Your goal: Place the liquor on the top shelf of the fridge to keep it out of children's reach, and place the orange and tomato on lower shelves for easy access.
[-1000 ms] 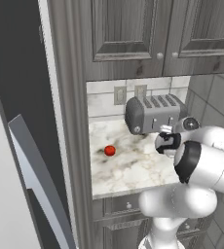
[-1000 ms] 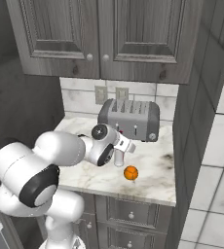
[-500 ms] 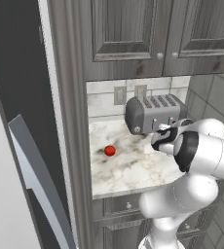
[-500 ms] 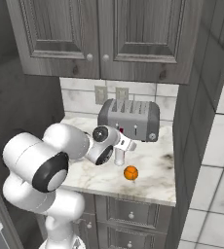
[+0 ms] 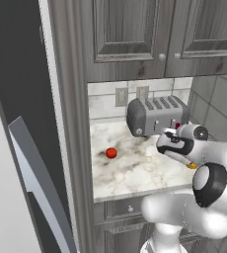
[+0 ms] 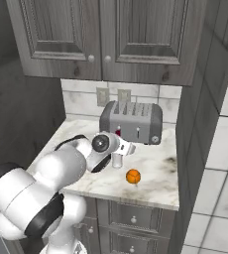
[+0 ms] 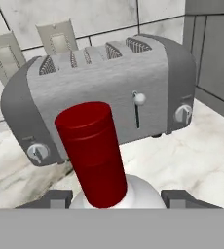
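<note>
While our gripper point(image 7: 118, 198) clamps the liquor point(image 7: 92, 153) bottle by its body, the toaster point(image 7: 104, 92) stands just behind. The orange point(image 6: 132, 176) and the tomato point(image 5: 111, 153) lie apart on our counter point(image 6: 155, 173).

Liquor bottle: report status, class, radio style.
Pincer shut on liquor bottle, upright on counter. Orange and tomato untouched. Toaster right behind bottle.
</note>
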You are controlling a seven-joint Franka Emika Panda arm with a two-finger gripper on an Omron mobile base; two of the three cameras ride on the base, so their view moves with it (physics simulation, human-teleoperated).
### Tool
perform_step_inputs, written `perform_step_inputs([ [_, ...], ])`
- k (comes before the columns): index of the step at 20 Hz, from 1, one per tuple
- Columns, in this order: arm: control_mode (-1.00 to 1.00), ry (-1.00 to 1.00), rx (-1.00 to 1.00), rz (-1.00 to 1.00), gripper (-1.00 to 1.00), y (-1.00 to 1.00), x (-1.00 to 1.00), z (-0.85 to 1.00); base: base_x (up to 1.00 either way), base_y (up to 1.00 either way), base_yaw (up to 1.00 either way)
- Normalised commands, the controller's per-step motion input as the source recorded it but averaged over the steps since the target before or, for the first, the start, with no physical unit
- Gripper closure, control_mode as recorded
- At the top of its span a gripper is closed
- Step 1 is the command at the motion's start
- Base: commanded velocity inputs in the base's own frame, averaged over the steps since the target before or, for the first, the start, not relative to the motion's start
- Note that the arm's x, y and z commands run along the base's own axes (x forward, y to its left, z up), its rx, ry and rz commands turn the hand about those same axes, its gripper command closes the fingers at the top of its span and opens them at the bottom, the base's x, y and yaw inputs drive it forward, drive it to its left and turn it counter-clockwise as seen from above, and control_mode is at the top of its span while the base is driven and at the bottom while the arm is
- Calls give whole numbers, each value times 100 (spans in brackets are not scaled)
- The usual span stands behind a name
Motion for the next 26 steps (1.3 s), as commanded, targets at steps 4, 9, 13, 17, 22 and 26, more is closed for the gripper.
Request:
perform_step_inputs([
  [4, -100, -1, 1, 27, 100, 0, -73, 99, 0, 0, 0],
  [9, -100, 0, 7, 24, 100, 0, -50, 100, 0, 0, 0],
  [13, -100, 4, 6, 23, 100, 0, -41, 100, 0, 0, 0],
  [17, -100, 13, 0, 20, 100, 14, -46, 100, 0, 0, 0],
  [22, -100, 11, 0, 13, 100, 54, -46, 87, 0, 0, 0],
  [26, -100, 10, -2, 11, 100, 47, -56, 57, 0, 0, 0],
])
